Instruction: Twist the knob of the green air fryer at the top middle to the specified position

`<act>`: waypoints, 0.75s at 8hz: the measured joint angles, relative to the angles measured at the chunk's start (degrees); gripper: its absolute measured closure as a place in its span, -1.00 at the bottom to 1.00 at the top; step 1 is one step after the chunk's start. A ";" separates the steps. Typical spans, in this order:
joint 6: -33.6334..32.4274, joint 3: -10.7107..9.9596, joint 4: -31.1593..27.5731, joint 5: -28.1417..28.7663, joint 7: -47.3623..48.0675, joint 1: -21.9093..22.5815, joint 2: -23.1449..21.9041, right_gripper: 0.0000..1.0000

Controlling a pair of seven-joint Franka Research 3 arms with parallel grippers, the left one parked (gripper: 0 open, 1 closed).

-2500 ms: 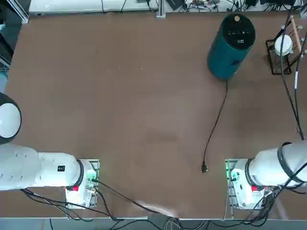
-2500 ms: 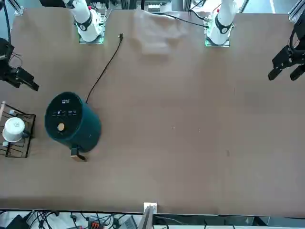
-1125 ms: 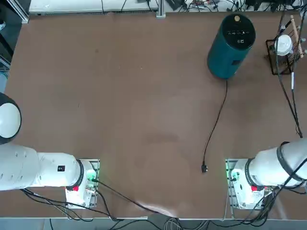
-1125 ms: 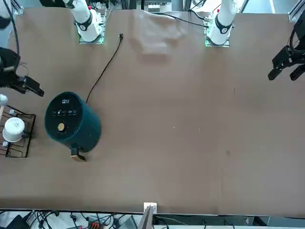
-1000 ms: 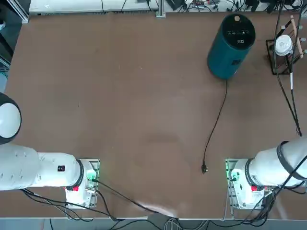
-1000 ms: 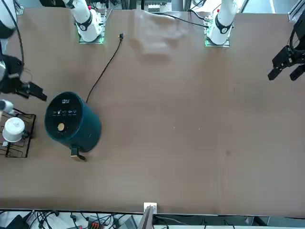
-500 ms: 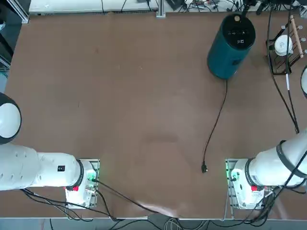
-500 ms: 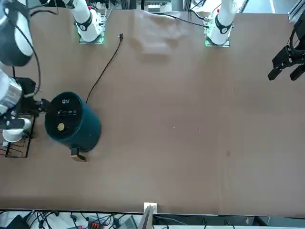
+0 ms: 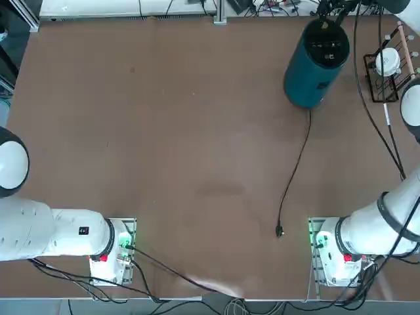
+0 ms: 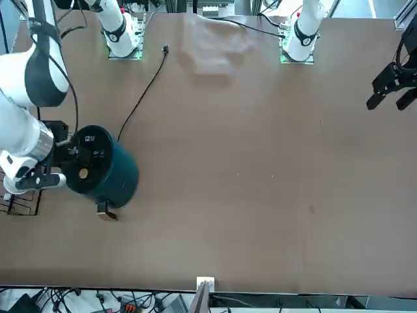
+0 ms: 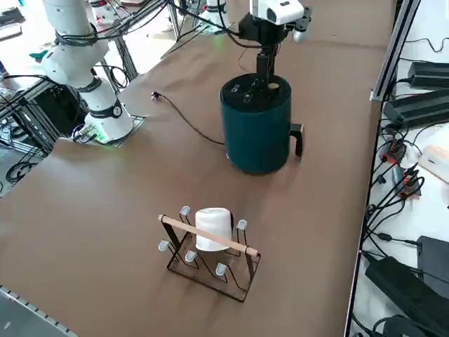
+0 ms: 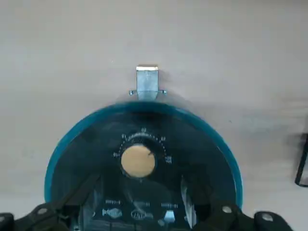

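Brown table (image 9: 197, 164) holds one green air fryer (image 9: 316, 64); one right gripper (image 12: 139, 211), fingers apart, above it

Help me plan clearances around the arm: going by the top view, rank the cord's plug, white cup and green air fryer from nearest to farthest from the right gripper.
From the right gripper, over the fryer's top:
1. Green air fryer, right beneath
2. White cup, to its right
3. Cord's plug, toward the bases
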 joint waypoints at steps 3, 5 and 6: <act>0.94 -0.02 0.03 -0.02 0.00 0.00 0.79 -1.00; 1.70 -0.03 0.23 -0.02 1.02 -0.01 0.79 -0.99; 2.02 -0.05 0.33 -0.02 3.60 -0.01 0.79 -1.00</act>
